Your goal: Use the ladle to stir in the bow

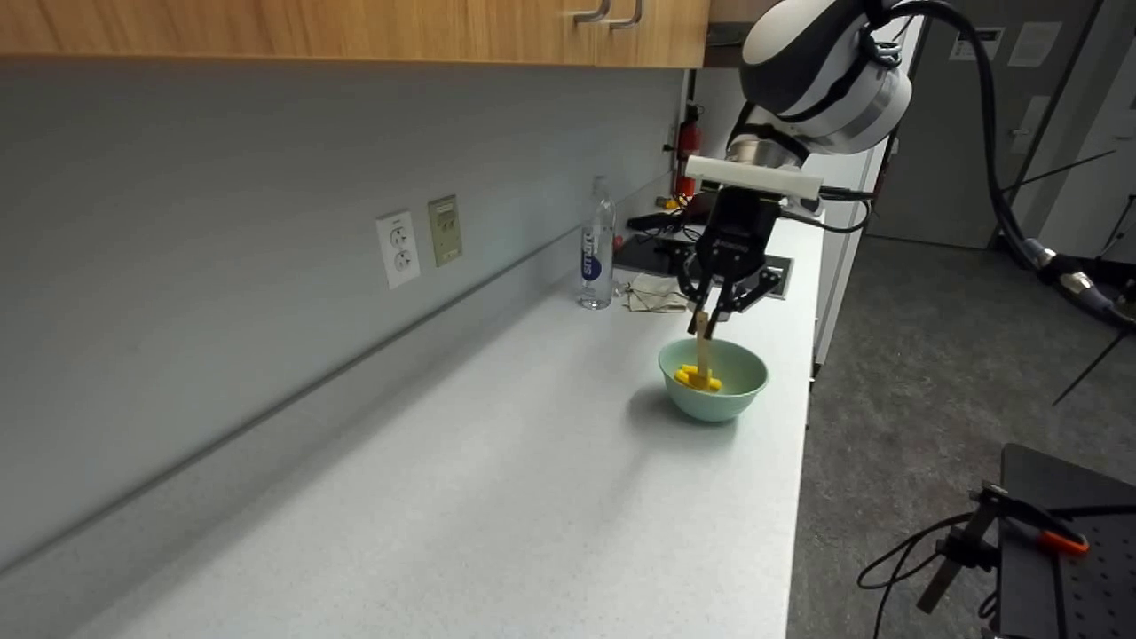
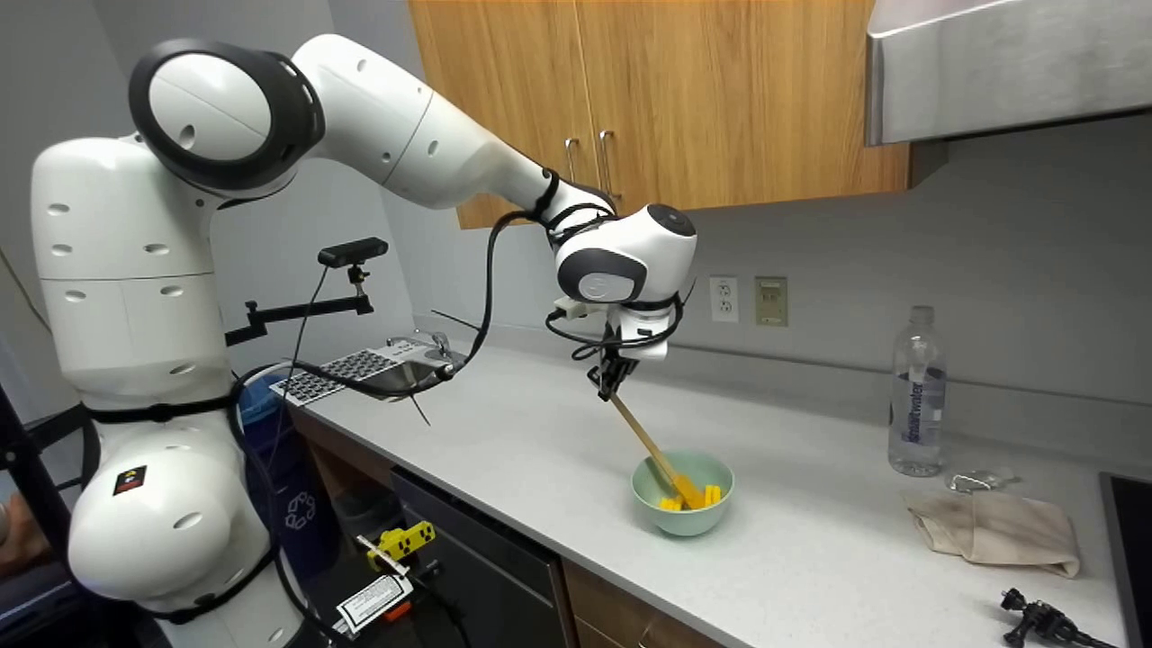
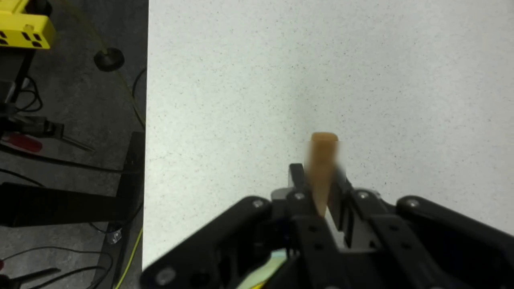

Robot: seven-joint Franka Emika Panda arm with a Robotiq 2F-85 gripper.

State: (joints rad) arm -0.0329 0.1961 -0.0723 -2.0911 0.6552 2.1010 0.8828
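Note:
A wooden ladle with a yellow-orange head shows in both exterior views. My gripper is shut on its handle, above the bowl; it also shows in an exterior view and the wrist view. The handle is tilted and its end sticks out past the fingers. The ladle's head is inside the light green bowl, which also shows in an exterior view. Yellow pieces lie in the bowl around the head. In the wrist view the gripper hides most of the bowl.
The bowl stands near the front edge of the white counter. A plastic bottle and a folded beige cloth lie beyond it, with a dark cooktop. A small black mount is near the front. Wooden cabinets hang above.

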